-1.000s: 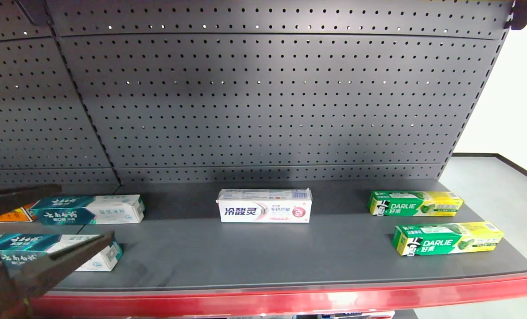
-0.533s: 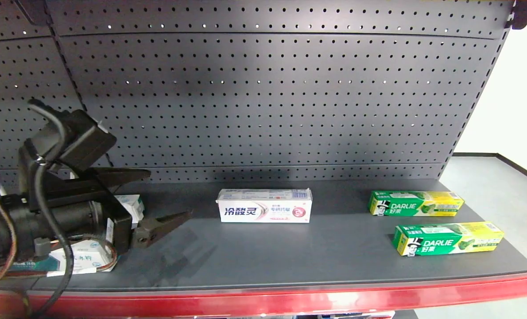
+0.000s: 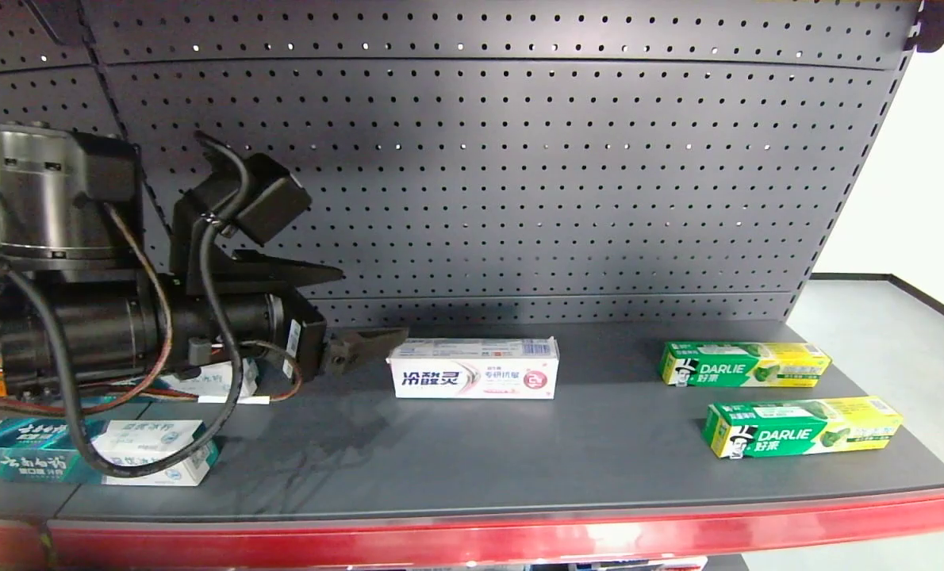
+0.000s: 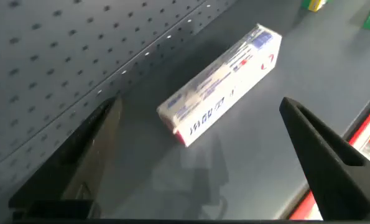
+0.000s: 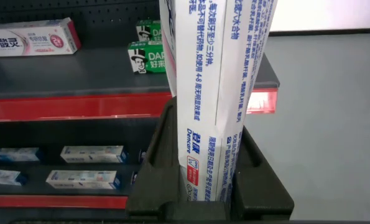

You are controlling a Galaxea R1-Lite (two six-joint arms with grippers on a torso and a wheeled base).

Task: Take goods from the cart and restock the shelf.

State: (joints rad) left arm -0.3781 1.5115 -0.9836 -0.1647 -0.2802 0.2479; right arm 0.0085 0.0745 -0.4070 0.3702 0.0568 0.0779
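While the left gripper hangs low over the shelf, you see its fingers spread wide with nothing between them, the nearer tip just beside the left end of the white-and-pink box. That box lies flat on its long side, mid-deck, close to the perforated back panel. The deck is dark grey and matte, edged by a glossy red front strip. To the right lie two green-and-yellow boxes, one behind the other, apart and parallel to the front strip. To the left, a teal-and-white box sits near the front strip; another is partly hidden behind the left arm. The right gripper is clenched on a white box with blue print, held upright in front of the shelf, its lower end seated between the fingers. Below the red strip, a lower tier carries further boxes lying flat. Past the shelf's right end: pale grey floor, white wall, dark skirting along their join.
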